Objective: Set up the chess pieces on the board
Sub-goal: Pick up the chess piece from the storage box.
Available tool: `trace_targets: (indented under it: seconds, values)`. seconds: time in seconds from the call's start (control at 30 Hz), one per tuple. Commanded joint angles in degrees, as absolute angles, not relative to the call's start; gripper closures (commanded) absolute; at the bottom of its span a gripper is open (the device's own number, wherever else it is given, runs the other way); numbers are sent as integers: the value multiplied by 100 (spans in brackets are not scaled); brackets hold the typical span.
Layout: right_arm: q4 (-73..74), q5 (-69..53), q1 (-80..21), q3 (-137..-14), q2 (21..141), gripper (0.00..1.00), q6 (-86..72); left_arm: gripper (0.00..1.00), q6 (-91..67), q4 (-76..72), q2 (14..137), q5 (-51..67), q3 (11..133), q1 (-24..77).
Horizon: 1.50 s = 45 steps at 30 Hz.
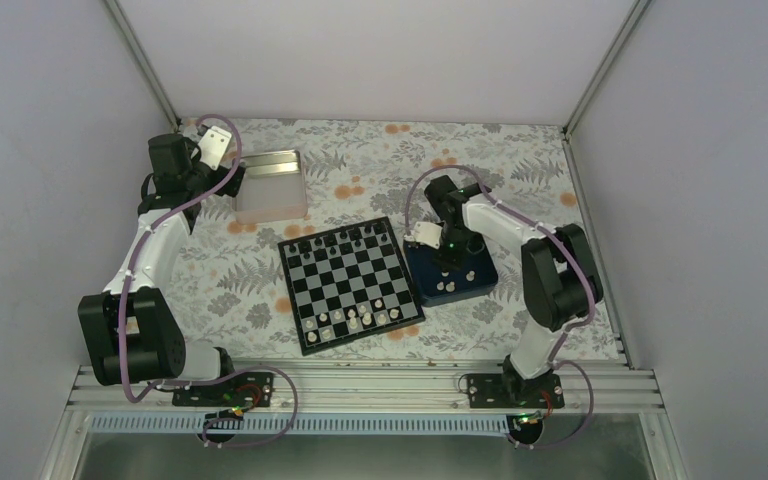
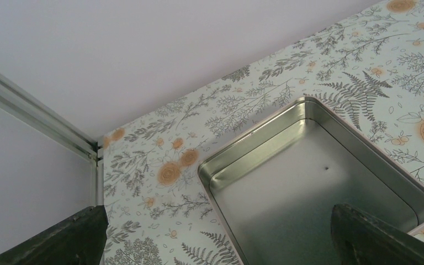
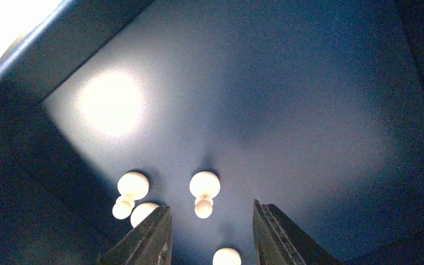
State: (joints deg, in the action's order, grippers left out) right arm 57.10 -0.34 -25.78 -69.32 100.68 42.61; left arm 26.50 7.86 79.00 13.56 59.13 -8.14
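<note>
The right claw (image 3: 212, 223) is held open low over the dark blue tray (image 3: 320, 110), beside the board (image 1: 352, 285) on the flowered desk (image 1: 530, 180). A cream chess piece (image 3: 204, 192) is seen just ahead of the gap, long axis in line with it, small end nearest the fingers; upright or lying cannot be told. The left claw (image 2: 219, 232) is spread wide above the silver tin (image 2: 364, 160).
</note>
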Motion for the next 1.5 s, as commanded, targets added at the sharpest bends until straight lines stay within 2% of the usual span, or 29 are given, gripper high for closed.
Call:
trace_targets:
  seconds: [0.0,0.4,0.63,0.8,1.03,1.17,1.47]
  values:
    - [5504,-59,-2457,-6828,10298,61,4359,0,2663,703,7901,1347,6038,-844]
    - [5394,-59,-2351,-6745,10432,61,4438,0,2680,697,7963,1345,6034,-844]
    - [5364,-88,-2329,-6745,10511,70,4484,0,2675,711,7954,1344,6035,-844]
    - [5381,-150,-2321,-6750,10389,87,4492,0,2670,713,7904,1354,6028,-844]
    - [5797,-79,-2356,-7034,10055,93,4406,0,2647,721,7862,1388,6055,-843]
    - [6073,57,-2605,-7308,9826,94,4303,0,2646,707,7816,1408,6036,-844]
    - [6525,99,-3902,-7922,9898,94,4006,0,2637,738,7792,1438,6072,-844]
